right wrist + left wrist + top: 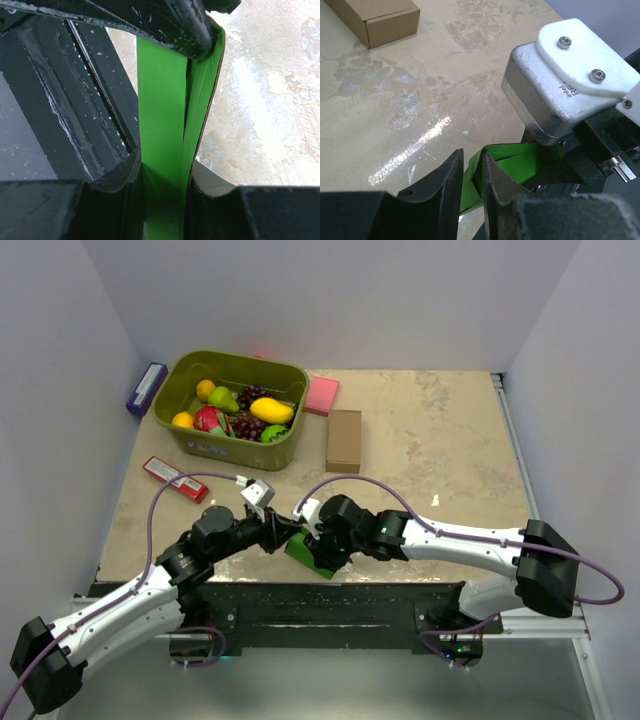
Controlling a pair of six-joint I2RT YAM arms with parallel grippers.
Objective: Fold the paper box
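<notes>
- The fingers (445, 187) of the left gripper (471, 157) stand narrowly apart on either side of a flap of the paper box (520, 162). Whether they actually pinch the card cannot be told.
- The fingers (112, 192) of the right gripper (166, 162) are clamped on the same bright green card, which fills the gap between them as two layers face to face.
- The paper box lies between the two grippers, well apart from the brown cardboard box (343, 440) and on the arms' side of it, at the near edge of the table (440, 440).
- Progress, as a judgement: the card is not a flat sheet. It is doubled over in the right wrist view and bowed into a loop in the left wrist view, so some creases seem made.
- It is not a closed block either: the layers gape and no tab can be seen tucked in. Squaring the walls and locking the flaps appear to be left.
- Writing: the wrist camera housing (565, 75) on the right arm, just above the green card, reads "intel", followed by letters that are cut off.
- Left of the brown cardboard box, the olive bin (240, 357) of toy fruit has a pale mark on its front, and the red packet (175, 478) has white print. Both are too small to read.
- No print shows on the brown cardboard box or on the pink pad (322, 395) just beyond it.
</notes>
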